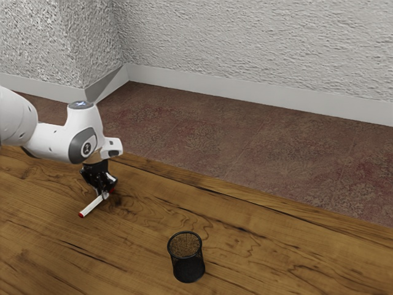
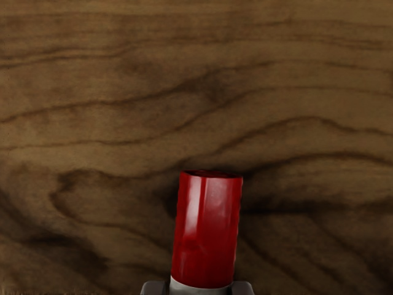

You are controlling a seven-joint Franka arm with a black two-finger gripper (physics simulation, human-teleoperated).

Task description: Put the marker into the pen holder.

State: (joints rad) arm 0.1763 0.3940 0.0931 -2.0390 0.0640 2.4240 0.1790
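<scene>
My black gripper (image 1: pixel 105 193) is low at the table on the exterior view's left, shut on the white marker (image 1: pixel 93 205). One red end of the marker points toward the exterior view's lower left; the red cap is on the gripper's other side. In the wrist view the red cap (image 2: pixel 207 230) extends beyond the gripper (image 2: pixel 200 287), whose fingertips touch the white barrel from two sides. I cannot tell whether the marker touches the wood. The black mesh pen holder (image 1: pixel 186 261) stands upright, apart from the gripper, toward the exterior view's lower middle.
The wooden table (image 1: pixel 270 246) has its far edge running diagonally across the exterior view. Beyond that edge are a reddish-brown patterned floor (image 1: pixel 245 144) and a rough grey wall (image 1: pixel 258 49) with a pale baseboard.
</scene>
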